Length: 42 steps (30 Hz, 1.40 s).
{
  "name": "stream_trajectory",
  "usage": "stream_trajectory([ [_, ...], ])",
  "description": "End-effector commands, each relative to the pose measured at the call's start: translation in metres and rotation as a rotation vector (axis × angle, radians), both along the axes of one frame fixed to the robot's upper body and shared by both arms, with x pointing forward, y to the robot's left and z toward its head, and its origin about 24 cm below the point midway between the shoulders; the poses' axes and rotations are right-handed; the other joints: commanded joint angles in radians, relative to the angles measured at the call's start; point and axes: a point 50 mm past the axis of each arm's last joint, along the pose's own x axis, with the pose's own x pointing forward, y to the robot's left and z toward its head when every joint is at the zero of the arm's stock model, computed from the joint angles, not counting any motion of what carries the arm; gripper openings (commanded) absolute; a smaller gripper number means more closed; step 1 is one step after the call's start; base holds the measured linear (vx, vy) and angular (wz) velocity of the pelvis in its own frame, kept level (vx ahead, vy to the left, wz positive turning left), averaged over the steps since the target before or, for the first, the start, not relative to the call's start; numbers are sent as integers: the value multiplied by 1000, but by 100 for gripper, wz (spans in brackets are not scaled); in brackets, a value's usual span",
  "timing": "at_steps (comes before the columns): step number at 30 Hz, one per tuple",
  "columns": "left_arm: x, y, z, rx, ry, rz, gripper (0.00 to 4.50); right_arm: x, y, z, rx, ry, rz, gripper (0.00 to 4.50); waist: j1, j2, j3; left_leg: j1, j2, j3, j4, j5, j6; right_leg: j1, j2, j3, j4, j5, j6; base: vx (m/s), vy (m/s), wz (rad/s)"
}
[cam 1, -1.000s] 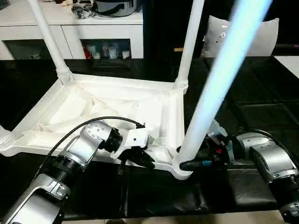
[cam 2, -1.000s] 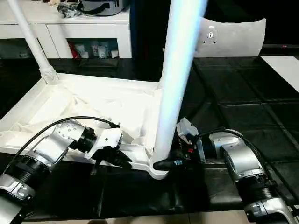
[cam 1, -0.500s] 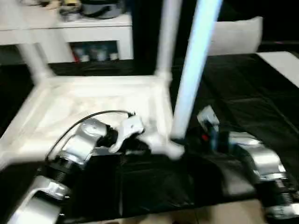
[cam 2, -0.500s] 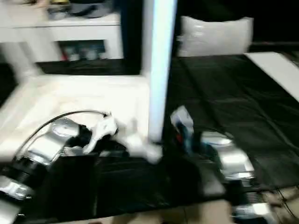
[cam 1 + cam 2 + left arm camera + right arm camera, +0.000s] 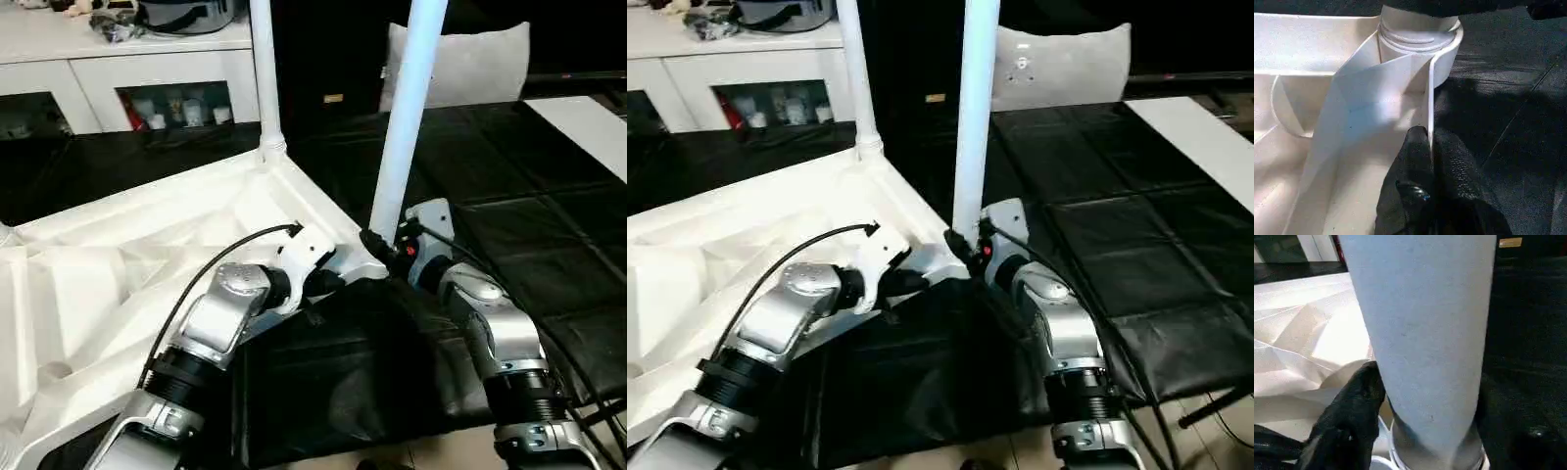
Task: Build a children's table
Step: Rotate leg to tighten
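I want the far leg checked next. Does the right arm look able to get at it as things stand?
Probably not: the right gripper is clamped on the near leg, which stands between it and the far leg; it would have to let go first.

- White plastic rectangular tabletop, lying upside down on a black surface, its ribbed underside facing up; thin raised walls run diagonally toward round corner sockets.
- Near white tapered tubular leg, standing upright in the near corner socket, its collar seated at the socket rim.
- Far white tubular leg, likewise upright in the next corner socket along the same edge, ringed at its base.
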Motion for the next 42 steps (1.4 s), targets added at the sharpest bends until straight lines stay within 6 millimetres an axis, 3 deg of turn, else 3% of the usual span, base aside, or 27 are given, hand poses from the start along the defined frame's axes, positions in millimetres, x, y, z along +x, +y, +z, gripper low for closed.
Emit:
stream_trajectory([
  [1,0,-14,21,-63,-88,-63,0,-2,12,8,21,-45,74,313,9,-7,-74,-10,0,10,-58,-78,94,81,-50,53,-66,-284,-116,0,0,0],
  [8,-5,0,16,-21,-68,-165,0,-7,-8,11,-2,-62,222,370,16,-6,-72,-7,0,10,-59,-111,93,81,-50,53,-71,-320,-100,0,0,0],
  [15,-7,18,12,28,-60,-339,0,-26,-31,17,-21,-40,543,435,37,-8,-70,-1,3,12,-58,-131,105,78,-49,53,-76,-352,-92,0,0,0],
  [22,-16,36,13,84,-18,-617,0,-41,-41,16,-84,45,817,445,61,-4,-73,2,10,11,-59,-134,95,76,-51,56,-68,-335,-112,0,0,0],
  [25,-17,39,13,113,-9,-679,0,-44,-43,17,-102,44,878,445,71,-6,-73,2,12,11,-59,-131,88,75,-54,57,-64,-332,-120,0,0,0],
  [30,-16,44,13,146,-2,-732,0,-46,-43,16,-95,64,951,408,85,-6,-73,4,11,12,-59,-142,79,74,-54,57,-67,-368,-109,0,0,0],
  [32,-16,45,13,144,11,-757,0,-48,-43,16,-93,85,985,385,85,-12,-73,2,11,12,-59,-139,78,77,-54,56,-67,-366,-107,0,0,0],
  [42,-19,46,13,129,35,-813,0,-49,-43,12,-104,109,1031,308,88,-12,-74,0,11,12,-58,-122,77,76,-55,55,-66,-379,-99,0,0,0],
])
